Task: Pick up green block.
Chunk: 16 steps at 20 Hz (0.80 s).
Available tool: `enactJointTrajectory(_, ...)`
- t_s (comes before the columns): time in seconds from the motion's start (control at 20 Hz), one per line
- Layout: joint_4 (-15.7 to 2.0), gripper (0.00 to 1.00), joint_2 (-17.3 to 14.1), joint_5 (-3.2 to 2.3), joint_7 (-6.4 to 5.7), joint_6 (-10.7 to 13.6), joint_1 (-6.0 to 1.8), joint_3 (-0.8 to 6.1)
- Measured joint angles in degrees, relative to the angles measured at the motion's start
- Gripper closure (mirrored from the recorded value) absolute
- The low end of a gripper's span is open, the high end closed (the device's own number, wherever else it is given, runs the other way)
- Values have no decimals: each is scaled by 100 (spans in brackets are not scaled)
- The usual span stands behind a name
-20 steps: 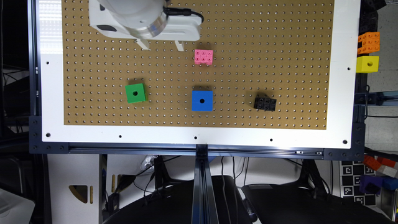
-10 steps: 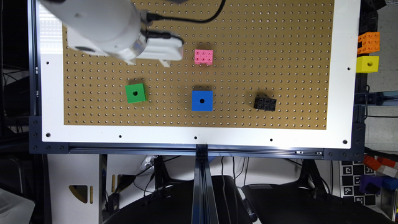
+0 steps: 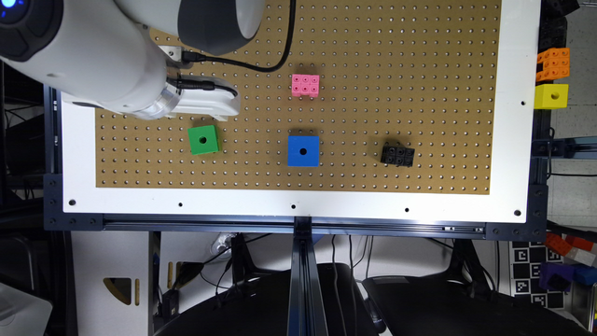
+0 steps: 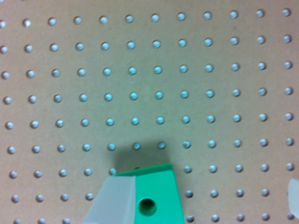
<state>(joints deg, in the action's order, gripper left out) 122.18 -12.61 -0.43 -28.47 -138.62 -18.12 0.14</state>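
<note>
The green block [image 3: 203, 139], a bright green cube with a round dark hole, sits on the brown pegboard [image 3: 354, 42] towards the exterior view's left. The white gripper [image 3: 205, 100] hangs just beyond it, over the board. In the wrist view the green block [image 4: 154, 196] lies at the frame's edge. One pale, blurred finger [image 4: 112, 200] overlaps the block's side and the other fingertip [image 4: 293, 198] shows far across. The gripper [image 4: 202, 203] is open and holds nothing.
On the pegboard stand a blue cube with a hole [image 3: 303, 150], a pink studded brick [image 3: 305, 85] and a black studded brick [image 3: 397, 155]. A yellow cube [image 3: 551, 96] and an orange brick [image 3: 553, 64] sit off the board at the exterior view's right. The white frame [image 3: 298, 203] borders the board.
The arm has swung towards the exterior view's left and nearer the green block, and now looms larger in the picture. The blocks have not moved.
</note>
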Motion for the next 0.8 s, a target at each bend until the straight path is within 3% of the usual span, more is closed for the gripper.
enactJointTrajectory(0.4, -65, 0, -16, 0, 37, 5, -54, 0)
enactJointTrajectory(0.8, -240, 0, -161, -2, 85, 5, -123, 0)
